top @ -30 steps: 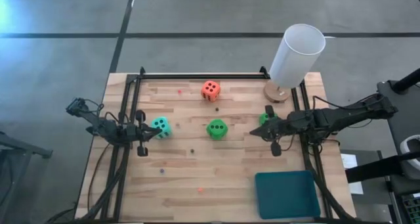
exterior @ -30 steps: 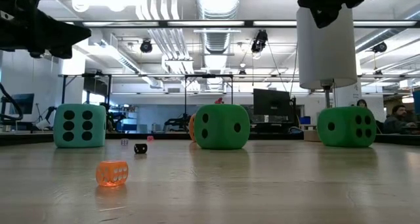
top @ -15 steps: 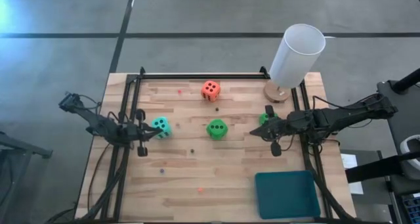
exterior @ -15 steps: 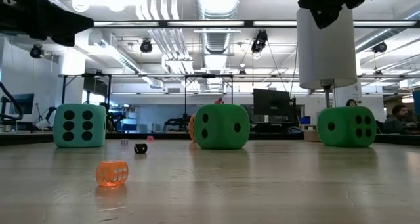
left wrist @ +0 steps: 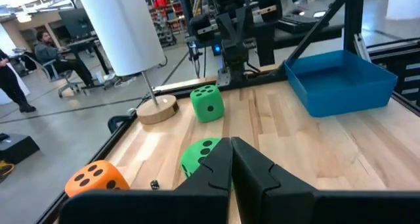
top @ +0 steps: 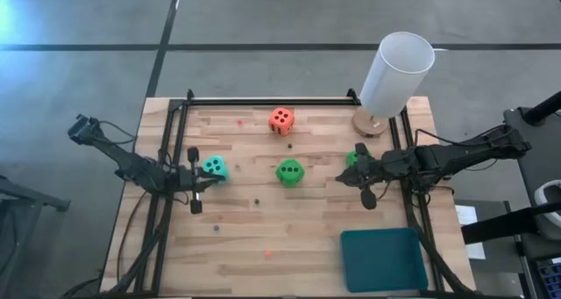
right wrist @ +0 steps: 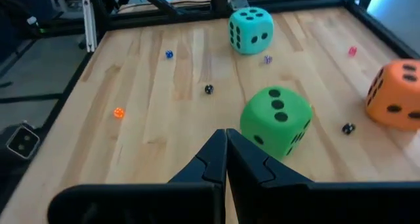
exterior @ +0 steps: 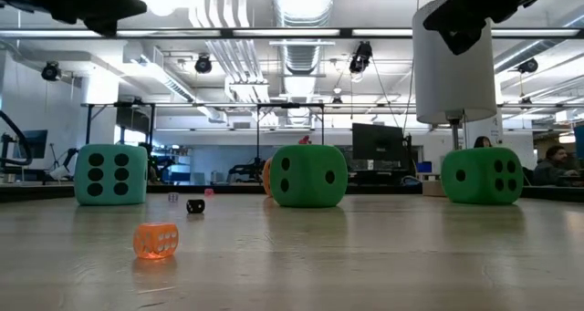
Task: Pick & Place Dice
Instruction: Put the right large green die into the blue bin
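Left gripper (top: pixel 196 181) has its fingers pressed together w/ nothing between them, hovering just beside the turquoise die (top: pixel 214 168), on the side away from the white cylinder (top: pixel 396 73). Right gripper (top: pixel 365 178) is likewise pinched closed & empty, sitting over the green die at the rail (top: pixel 354 159), which lies near the cylinder's round wooden base (top: pixel 370 122). We take the cylinder as our landmark: the orange-red die (top: pixel 281 119) sits on the wooden table (top: pixel 307 238) well to the cylinder's left in the high view, near the back rail; the middle green die (top: pixel 289 172) lies between the turquoise die and the right gripper, further toward the front than the cylinder. The blue tray (top: pixel 383 259) is at the front corner on the cylinder's side, well apart from all four dice. Several tiny dice are scattered about, incl. a small orange one (exterior: pixel 156 240) and a small dark one (exterior: pixel 195 205) in the low view. A seated person (left wrist: pixel 58 54) shows in the room beyond the table.
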Action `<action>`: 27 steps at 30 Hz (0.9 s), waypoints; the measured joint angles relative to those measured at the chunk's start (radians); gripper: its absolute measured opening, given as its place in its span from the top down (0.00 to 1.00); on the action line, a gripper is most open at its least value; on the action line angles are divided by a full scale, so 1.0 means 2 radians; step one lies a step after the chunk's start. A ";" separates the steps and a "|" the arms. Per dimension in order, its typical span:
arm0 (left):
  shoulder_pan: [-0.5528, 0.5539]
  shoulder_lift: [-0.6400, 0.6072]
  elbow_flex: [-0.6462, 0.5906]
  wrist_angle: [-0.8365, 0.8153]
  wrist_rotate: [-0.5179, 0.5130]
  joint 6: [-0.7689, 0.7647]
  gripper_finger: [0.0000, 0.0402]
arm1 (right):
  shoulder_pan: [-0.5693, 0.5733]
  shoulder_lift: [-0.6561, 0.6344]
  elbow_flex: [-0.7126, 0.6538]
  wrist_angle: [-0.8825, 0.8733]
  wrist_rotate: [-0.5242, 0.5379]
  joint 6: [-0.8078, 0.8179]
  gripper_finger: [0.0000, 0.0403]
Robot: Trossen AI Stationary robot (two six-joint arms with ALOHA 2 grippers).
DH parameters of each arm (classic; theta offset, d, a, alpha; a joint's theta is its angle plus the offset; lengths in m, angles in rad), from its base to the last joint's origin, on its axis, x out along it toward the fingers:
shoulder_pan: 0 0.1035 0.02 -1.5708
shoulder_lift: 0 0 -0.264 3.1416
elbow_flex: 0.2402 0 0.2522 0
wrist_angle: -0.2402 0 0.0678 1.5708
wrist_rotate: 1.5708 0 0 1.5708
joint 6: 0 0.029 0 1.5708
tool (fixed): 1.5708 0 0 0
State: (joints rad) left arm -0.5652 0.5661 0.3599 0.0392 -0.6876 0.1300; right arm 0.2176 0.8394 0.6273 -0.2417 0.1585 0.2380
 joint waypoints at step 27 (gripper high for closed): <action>0.000 0.020 0.020 -0.018 -0.013 0.011 0.97 | -0.001 0.086 0.147 -0.391 0.112 0.265 0.98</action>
State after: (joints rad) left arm -0.5652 0.6060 0.4007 0.0030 -0.7143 0.1524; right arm 0.2157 1.0122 0.9205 -1.0231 0.3834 0.7685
